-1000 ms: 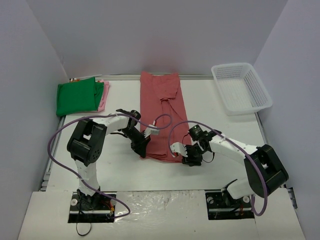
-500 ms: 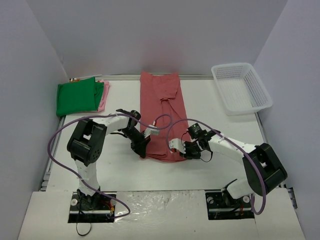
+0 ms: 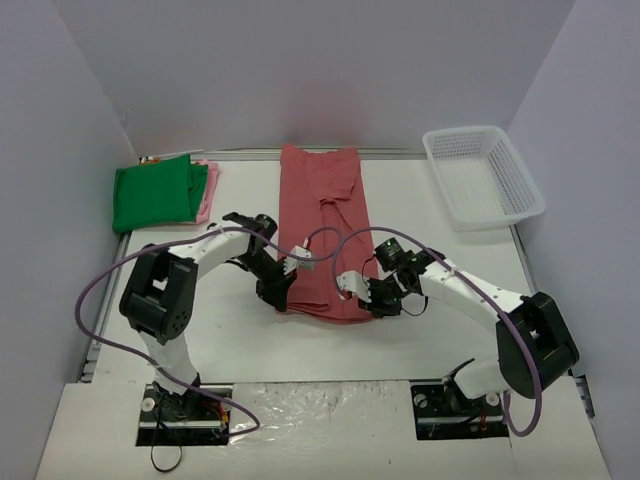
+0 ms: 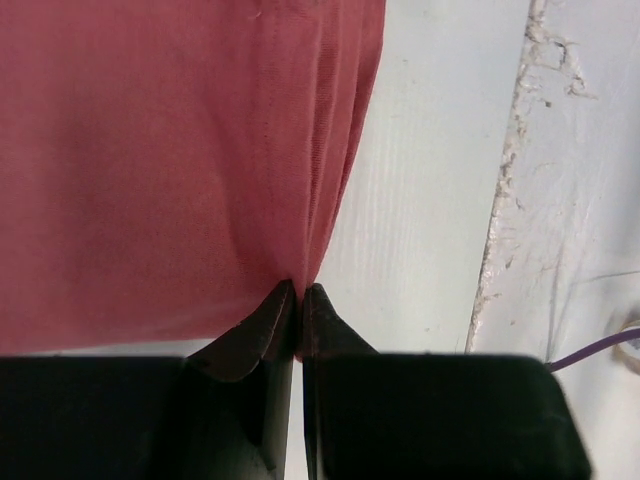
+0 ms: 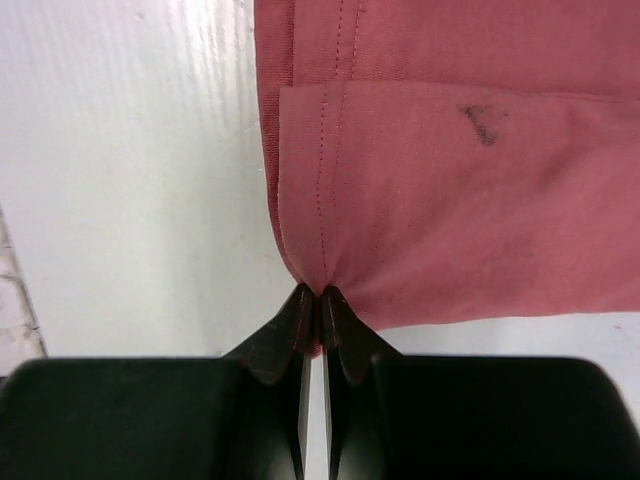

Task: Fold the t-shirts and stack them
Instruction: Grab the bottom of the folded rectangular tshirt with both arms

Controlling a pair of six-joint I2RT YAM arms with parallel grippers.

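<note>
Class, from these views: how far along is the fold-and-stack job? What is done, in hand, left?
Done: green t-shirt folded atop pink t-shirt, back left. In hand: red t-shirt, a long strip, near corners pinched by left gripper and right gripper. Left: probably fold it crosswise, then stack it.

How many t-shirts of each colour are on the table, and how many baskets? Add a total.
red t-shirt: 1
green t-shirt: 1
pink t-shirt: 1
basket: 1
Total: 4
</note>
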